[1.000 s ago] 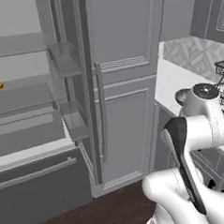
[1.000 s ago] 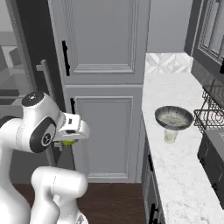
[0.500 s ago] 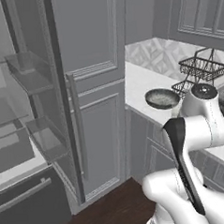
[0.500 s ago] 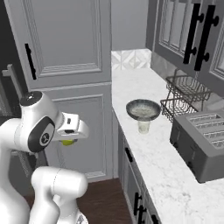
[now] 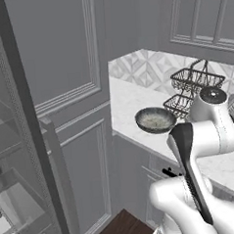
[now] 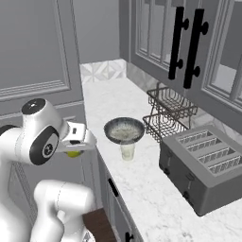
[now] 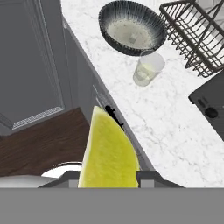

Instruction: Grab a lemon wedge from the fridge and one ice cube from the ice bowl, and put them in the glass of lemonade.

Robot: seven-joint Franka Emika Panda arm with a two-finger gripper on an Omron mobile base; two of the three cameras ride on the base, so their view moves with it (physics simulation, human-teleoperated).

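Note:
My gripper (image 7: 109, 178) is shut on the lemon wedge (image 7: 109, 151), a yellow-green pointed slice that stands up between the two fingertips. In the right base view the gripper (image 6: 76, 145) hangs off the counter's left edge with the lemon wedge (image 6: 73, 153) under it. The ice bowl (image 7: 132, 27), dark with pale contents, sits on the marble counter (image 7: 175, 131), and the glass of lemonade (image 7: 148, 68) stands right beside it. Both are ahead of the gripper and apart from it. Ice bowl (image 6: 124, 130) and glass (image 6: 126, 150) sit mid-counter. The fridge (image 5: 27, 144) is at the far left, its door shelves showing; the ice bowl (image 5: 156, 119) is near the counter's front.
Black wire baskets (image 6: 170, 111) stand behind the bowl against the wall, and a dark toaster (image 6: 203, 163) sits to the right. Grey panelled cabinets (image 5: 72, 68) rise left of the counter, with wall cabinets (image 6: 189, 42) above. Dark wood floor (image 7: 39, 140) lies below the hand.
The base has swung right, so the whole scene shifted: the fridge slid off to the left, and the counter with bowl and glass came closer. The wedge stays in the shut gripper.

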